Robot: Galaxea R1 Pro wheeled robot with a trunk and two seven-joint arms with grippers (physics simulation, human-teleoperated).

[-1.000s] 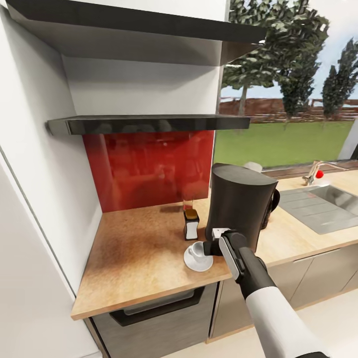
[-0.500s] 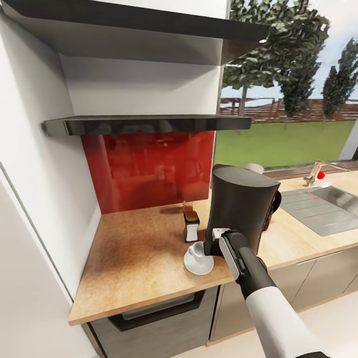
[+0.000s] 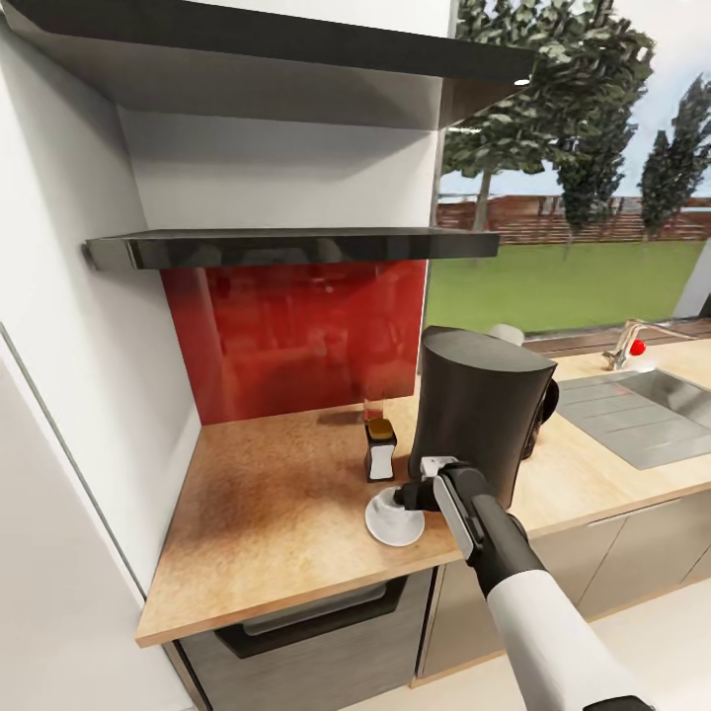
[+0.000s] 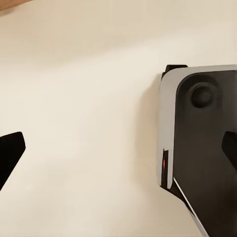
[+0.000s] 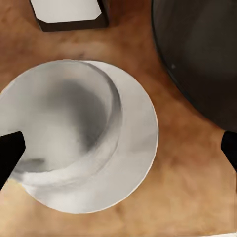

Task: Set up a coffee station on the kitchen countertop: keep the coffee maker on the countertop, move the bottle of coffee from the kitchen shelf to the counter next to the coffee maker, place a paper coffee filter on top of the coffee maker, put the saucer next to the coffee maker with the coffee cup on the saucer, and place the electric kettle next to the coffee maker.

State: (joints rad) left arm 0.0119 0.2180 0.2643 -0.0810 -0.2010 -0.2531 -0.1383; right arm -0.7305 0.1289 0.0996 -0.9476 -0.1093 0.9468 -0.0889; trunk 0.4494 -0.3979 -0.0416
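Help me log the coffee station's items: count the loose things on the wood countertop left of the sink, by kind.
Coffee makers: 1, the tall dark cylinder
Kettles: 1, partly hidden behind it
Coffee bottles: 1
Saucers: 1
Cups: 1, on the saucer
Total: 5
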